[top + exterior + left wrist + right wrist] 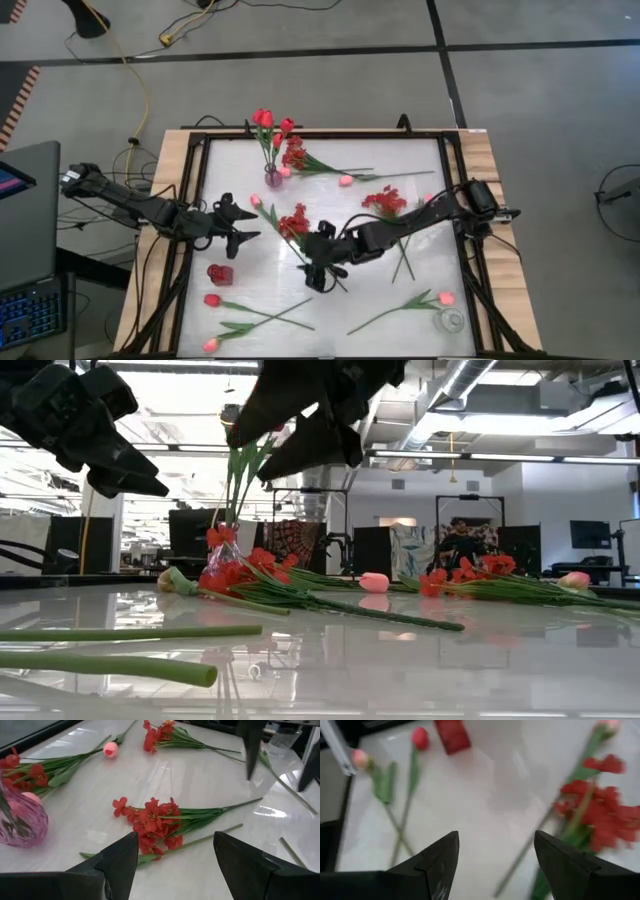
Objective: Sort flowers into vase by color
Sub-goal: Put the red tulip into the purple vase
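A pink glass vase (272, 177) at the far middle holds red tulips (265, 120). A spray of small red blossoms (295, 222) lies flat on the table's middle, also in the left wrist view (150, 817). My left gripper (248, 225) hovers open just left of it, above the table. My right gripper (328, 278) hovers open just near-right of that spray, holding nothing. More flowers lie flat: a red spray (385, 202), pink tulips (345, 181) (445, 297), a red tulip (212, 300). A small red vase (219, 273) stands near left, in the right wrist view (452, 735) ahead of the fingers.
A clear glass vase (452, 320) stands at the near right corner. A dark frame (190, 200) runs round the white table top. Crossed stems (265, 315) lie near the front left. Another red spray (295, 155) rests beside the pink vase.
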